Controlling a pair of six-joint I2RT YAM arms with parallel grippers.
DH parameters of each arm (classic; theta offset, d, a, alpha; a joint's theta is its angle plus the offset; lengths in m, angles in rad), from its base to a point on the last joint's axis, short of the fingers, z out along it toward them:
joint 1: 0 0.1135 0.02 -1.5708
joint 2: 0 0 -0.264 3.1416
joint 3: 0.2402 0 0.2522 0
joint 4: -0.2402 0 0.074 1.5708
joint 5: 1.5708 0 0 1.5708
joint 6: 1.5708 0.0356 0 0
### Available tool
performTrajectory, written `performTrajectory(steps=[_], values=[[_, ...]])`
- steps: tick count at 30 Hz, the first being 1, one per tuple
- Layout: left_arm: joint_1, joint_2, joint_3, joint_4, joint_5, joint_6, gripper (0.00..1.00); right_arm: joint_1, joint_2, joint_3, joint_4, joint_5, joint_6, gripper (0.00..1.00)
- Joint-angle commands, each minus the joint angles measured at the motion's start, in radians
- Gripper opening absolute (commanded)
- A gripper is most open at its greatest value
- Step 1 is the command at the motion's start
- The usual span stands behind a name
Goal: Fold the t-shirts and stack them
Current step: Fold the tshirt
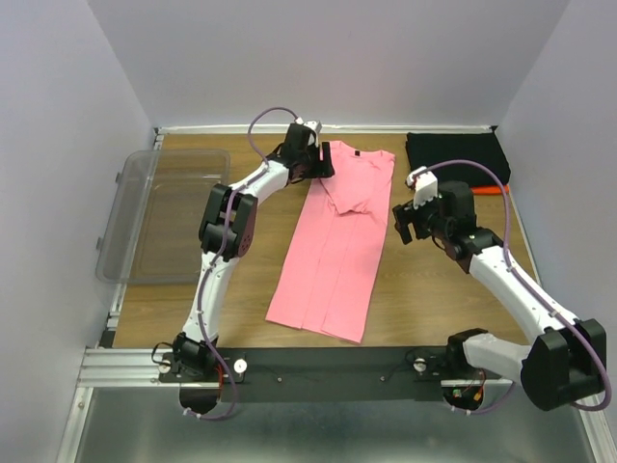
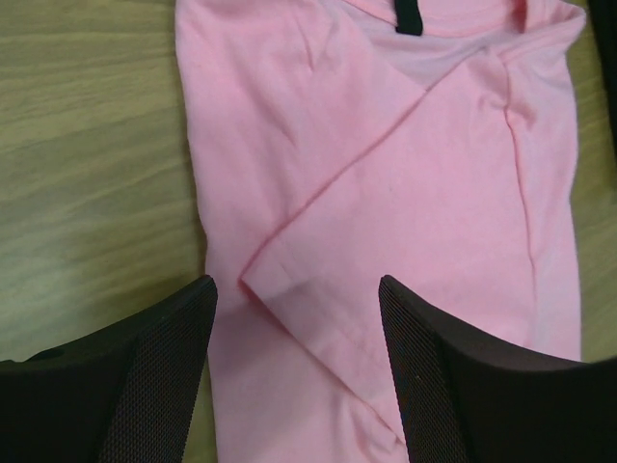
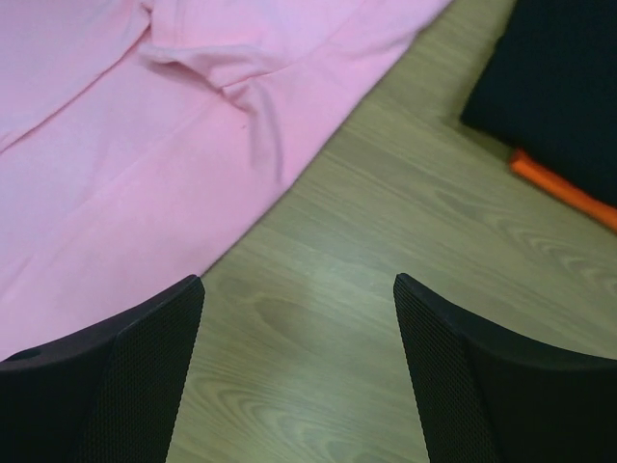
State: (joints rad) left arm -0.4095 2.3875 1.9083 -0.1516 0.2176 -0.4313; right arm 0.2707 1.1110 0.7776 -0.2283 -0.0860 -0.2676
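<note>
The pink t-shirt (image 1: 333,241) lies lengthwise on the table, both sides folded inward into a long strip, collar at the far end. My left gripper (image 1: 316,164) is open above its far left corner; in the left wrist view (image 2: 298,289) the jaws straddle the folded sleeve edge (image 2: 318,289). My right gripper (image 1: 405,224) is open and empty just right of the pink shirt, over bare wood (image 3: 299,289). The black t-shirt (image 1: 455,159) lies folded at the far right on top of the orange-red t-shirt (image 1: 490,189), of which only an edge shows (image 3: 564,188).
A clear plastic tub (image 1: 159,212) stands at the left of the table. Grey walls close in the table on three sides. The black rail (image 1: 318,371) with the arm bases runs along the near edge.
</note>
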Motion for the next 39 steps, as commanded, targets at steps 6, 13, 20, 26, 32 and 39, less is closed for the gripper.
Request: performTrajectory(steps=[6, 13, 20, 26, 32, 39], values=[[0.046, 0.162, 0.285, -0.18, -0.049, 0.049, 0.68, -0.034, 0.026, 0.011, -0.023, -0.156, 0.088, 0.87], [0.06, 0.275, 0.413, -0.266, 0.14, 0.036, 0.61, -0.053, 0.023, 0.022, -0.022, -0.144, 0.088, 0.87], [0.063, 0.305, 0.423, -0.246, 0.236, -0.001, 0.47, -0.082, -0.003, 0.012, -0.022, -0.161, 0.094, 0.87], [0.074, 0.308, 0.416, -0.229, 0.253, -0.041, 0.08, -0.102, -0.017, 0.009, -0.022, -0.17, 0.096, 0.87], [0.126, 0.187, 0.234, -0.145, 0.171, -0.092, 0.0, -0.117, -0.025, 0.003, -0.023, -0.179, 0.099, 0.87], [0.208, 0.046, 0.006, -0.068, 0.092, -0.112, 0.0, -0.12, -0.014, 0.009, -0.023, -0.184, 0.1, 0.87]])
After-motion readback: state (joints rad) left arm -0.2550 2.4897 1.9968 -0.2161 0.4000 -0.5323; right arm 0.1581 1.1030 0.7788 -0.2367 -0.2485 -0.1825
